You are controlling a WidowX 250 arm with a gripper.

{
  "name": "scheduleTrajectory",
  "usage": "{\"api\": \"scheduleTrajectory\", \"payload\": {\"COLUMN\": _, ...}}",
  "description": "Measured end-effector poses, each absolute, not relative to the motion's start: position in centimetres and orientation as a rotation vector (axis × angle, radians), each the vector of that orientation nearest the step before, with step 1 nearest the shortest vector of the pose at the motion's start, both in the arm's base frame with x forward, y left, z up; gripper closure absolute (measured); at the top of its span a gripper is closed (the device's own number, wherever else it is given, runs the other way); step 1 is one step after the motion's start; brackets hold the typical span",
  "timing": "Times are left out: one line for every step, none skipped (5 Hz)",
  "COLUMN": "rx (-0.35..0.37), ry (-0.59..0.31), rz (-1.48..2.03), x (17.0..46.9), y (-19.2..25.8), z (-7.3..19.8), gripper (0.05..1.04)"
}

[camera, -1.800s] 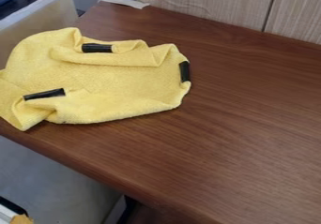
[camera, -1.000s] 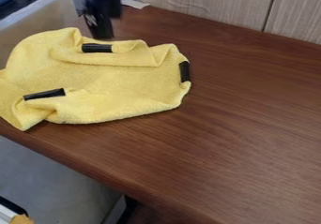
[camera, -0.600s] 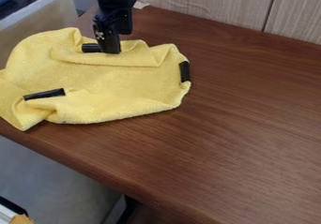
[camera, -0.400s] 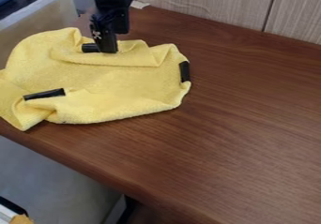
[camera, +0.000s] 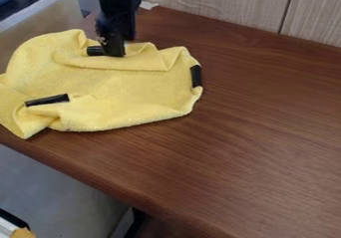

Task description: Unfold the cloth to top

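Where the claw hangs down at the upper left, the brown wooden desk spreads beneath it and far out to its right; pale wood-grained panelling stands behind it and to its right; a grey surface lies well below it in the view, past the desk's near edge; the yellow cloth lies on the desk right under the claw, rumpled, with folds along its far side and a bunched corner down to the claw's left; a pale-edged board slants up to the left of the claw; whether the claw is clenched on anything or released, I cannot tell; of the cloth's black patches, one is just beside the claw's tip, on its left, another sits to its right, and a third is below and left of it.
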State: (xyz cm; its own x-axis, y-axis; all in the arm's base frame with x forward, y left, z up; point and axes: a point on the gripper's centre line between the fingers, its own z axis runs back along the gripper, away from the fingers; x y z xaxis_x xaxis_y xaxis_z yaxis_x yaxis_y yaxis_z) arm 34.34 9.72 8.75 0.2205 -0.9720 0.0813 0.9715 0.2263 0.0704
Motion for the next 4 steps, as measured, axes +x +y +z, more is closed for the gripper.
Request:
{"api": "scheduleTrajectory", "payload": {"rx": 0.018, "ry": -0.104, "rz": -1.339, "x": 34.18, "y": 9.99, "z": 8.41, "gripper": 0.727}}
{"api": "scheduleTrajectory", "payload": {"rx": 0.028, "ry": -0.081, "rz": -1.348, "x": 33.76, "y": 9.74, "z": 7.56, "gripper": 0.932}}
{"api": "scheduleTrajectory", "payload": {"rx": 0.035, "ry": -0.078, "rz": -1.351, "x": 33.7, "y": 9.65, "z": 7.51, "gripper": 1.021}}
{"api": "scheduleTrajectory", "payload": {"rx": 0.033, "ry": -0.088, "rz": -1.346, "x": 33.7, "y": 9.51, "z": 7.69, "gripper": 1.029}}
